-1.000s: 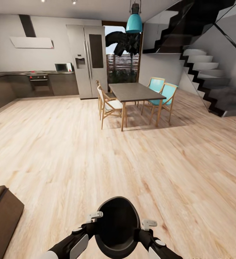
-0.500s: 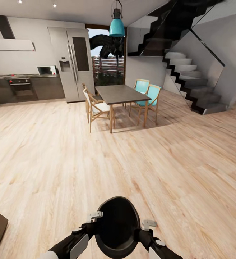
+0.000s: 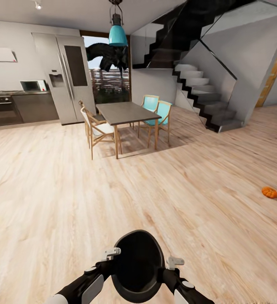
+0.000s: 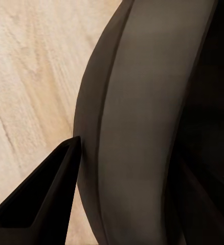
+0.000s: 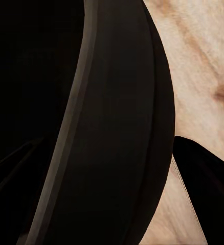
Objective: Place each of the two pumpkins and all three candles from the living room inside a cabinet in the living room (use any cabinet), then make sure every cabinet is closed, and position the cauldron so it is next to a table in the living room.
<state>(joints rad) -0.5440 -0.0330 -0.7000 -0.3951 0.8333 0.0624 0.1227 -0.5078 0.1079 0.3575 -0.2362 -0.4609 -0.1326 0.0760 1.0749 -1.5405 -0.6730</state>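
My left gripper (image 3: 111, 253) and right gripper (image 3: 174, 262) are each clamped on the rim of the squat round black cauldron (image 3: 137, 265), one per side, its wide mouth facing up toward my head. In the left wrist view a dark finger (image 4: 38, 204) lies against the outer wall of the cauldron (image 4: 137, 122); in the right wrist view the cauldron rim (image 5: 112, 127) runs between the fingers, with one finger (image 5: 206, 176) outside it.

Taking the cauldron as landmark: the dark-topped wooden dining table (image 3: 120, 112) stands well ahead of it and slightly to its left side, with pale wood chairs (image 3: 95, 130) and teal chairs (image 3: 160, 114) around it. One small bright orange ribbed pumpkin (image 3: 270, 192) lies on the light plank floor (image 3: 71, 190), ahead and far off the cauldron's right side, so nearer my right arm. I judge both hands are taken, so the cauldron gets set down first.
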